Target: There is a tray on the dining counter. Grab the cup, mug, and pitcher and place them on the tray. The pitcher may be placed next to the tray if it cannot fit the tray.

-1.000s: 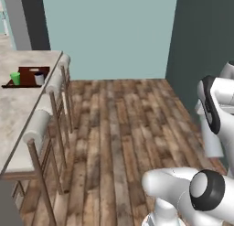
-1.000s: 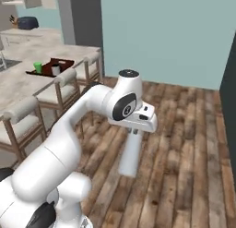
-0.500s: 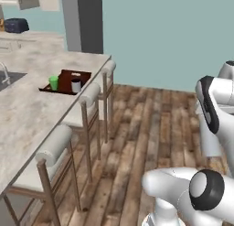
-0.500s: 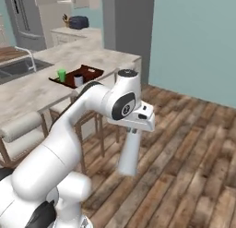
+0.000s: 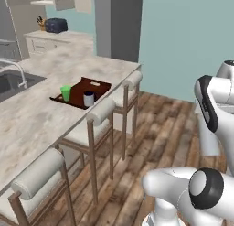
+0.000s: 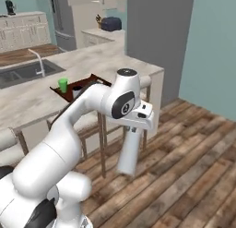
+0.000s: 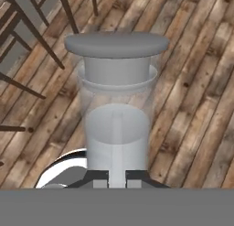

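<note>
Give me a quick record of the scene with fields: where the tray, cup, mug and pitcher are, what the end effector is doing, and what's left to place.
tray: dark reddish-brown tray on the dining counter, near its stool-side edge
cup: green cup standing on the tray
mug: white mug on the tray, beside the cup
pitcher: translucent grey pitcher with lid, held above the wooden floor, away from the counter
end effector: end effector shut on the pitcher
left to place: the pitcher, not yet on or beside the tray
</note>
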